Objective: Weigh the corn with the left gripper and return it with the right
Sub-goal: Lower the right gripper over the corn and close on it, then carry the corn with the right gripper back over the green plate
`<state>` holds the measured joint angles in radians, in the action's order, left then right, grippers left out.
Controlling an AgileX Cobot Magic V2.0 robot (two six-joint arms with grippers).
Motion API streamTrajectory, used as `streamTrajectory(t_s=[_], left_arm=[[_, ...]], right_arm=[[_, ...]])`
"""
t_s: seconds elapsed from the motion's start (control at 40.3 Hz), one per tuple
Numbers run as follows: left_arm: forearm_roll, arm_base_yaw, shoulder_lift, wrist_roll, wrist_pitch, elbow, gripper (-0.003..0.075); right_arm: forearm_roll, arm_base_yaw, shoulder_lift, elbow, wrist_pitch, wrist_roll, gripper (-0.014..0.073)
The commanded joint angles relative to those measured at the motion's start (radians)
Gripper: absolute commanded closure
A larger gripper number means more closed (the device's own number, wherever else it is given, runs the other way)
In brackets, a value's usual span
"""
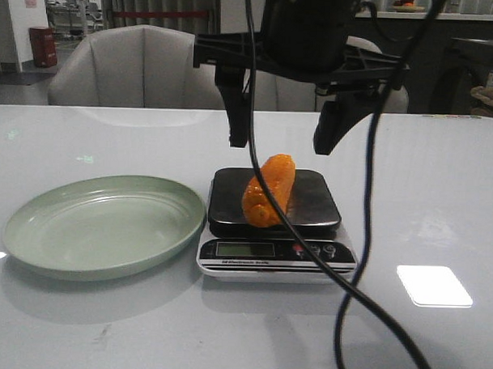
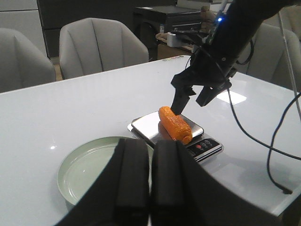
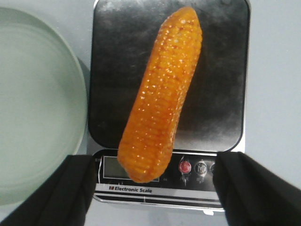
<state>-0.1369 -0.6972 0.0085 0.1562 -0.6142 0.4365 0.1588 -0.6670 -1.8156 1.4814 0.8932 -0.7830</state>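
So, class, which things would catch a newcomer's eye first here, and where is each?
The orange corn lies on the steel platform of the kitchen scale, mid-table. Directly above it hangs the right gripper, fingers spread wide. Left of the scale sits an empty pale green plate.

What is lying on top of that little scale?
One corn cob lies lengthwise on the scale's steel platform, one end overhanging the display. The cob covers part of that display, so no reading shows. The green plate beside it holds nothing.

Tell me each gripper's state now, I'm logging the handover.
Left gripper: closed, empty.
Right gripper: open above the orange-yellow corn cob, holding nothing.
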Motion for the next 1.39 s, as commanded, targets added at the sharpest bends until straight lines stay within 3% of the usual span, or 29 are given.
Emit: streamTrajectory(t_s=[0.0, 0.397, 0.447, 0.571, 0.646, 0.919, 1.092, 1.366], left_arm=[[-0.005, -0.007, 0.011, 0.005, 0.078, 0.024, 0.0606], [-0.005, -0.007, 0.011, 0.005, 0.078, 0.024, 0.0606], [-0.005, -0.007, 0.011, 0.005, 0.078, 0.024, 0.0606], [-0.005, -0.007, 0.011, 0.005, 0.078, 0.024, 0.0606], [-0.005, -0.007, 0.011, 0.005, 0.078, 0.024, 0.0606], [-0.005, -0.007, 0.011, 0.005, 0.078, 0.024, 0.0606], [-0.005, -0.007, 0.011, 0.005, 0.078, 0.024, 0.0606], [-0.005, -0.007, 0.011, 0.005, 0.078, 0.024, 0.0606]], right_arm=[[0.026, 0.000, 0.003, 0.073, 0.011, -0.050, -0.0020], [-0.031, 0.000, -0.117, 0.115, 0.040, -0.051, 0.0006], [-0.030, 0.000, -0.121, 0.115, 0.035, -0.051, 0.0053], [-0.035, 0.000, -0.121, 0.119, 0.030, -0.051, 0.0288], [-0.036, 0.000, -0.121, 0.130, 0.041, -0.051, 0.0362], [-0.056, -0.078, -0.119, 0.260, 0.008, 0.000, 0.0370], [-0.078, -0.147, -0.134, 0.272, -0.111, 0.010, 0.0370], [-0.148, -0.197, -0.237, 0.273, -0.177, 0.011, 0.0363]])
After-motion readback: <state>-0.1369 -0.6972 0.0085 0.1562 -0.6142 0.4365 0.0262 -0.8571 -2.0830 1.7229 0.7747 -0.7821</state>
